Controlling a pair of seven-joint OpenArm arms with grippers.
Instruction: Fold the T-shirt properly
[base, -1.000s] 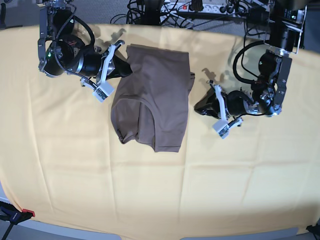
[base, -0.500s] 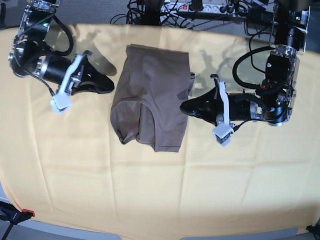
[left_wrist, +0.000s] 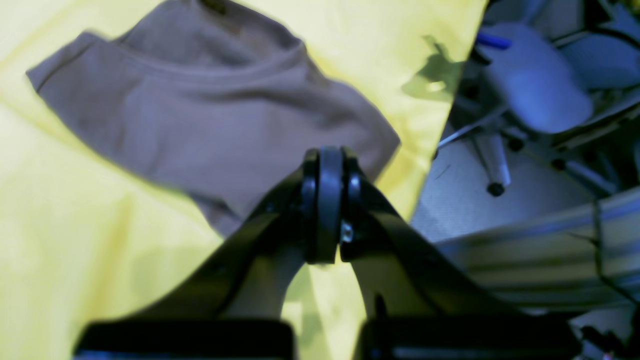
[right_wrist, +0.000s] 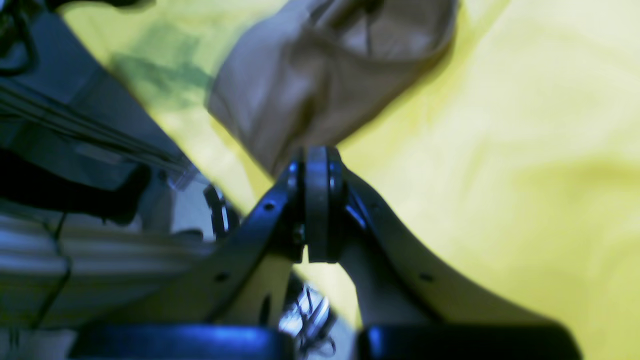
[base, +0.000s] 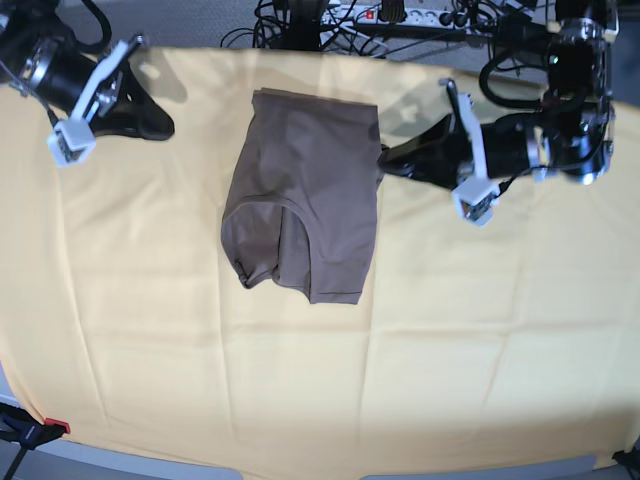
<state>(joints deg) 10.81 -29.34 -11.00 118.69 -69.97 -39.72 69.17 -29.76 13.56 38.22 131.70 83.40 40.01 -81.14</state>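
Yellow cloth (base: 480, 350) covers desk, cables (base: 400, 15) along top edge. T-shirt (base: 305, 190) upper centre, folded, lumpy at bottom. Both arms' jaws pressed together, empty.

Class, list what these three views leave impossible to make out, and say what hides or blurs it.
- T-shirt underlayers, base view: covered by its own top fold.
- T-shirt's near edge, left wrist view: behind the left hand.
- Clutter beyond the yellow cloth, right wrist view: blurred.
- Right arm's upper part, base view: cut off by the frame edge.
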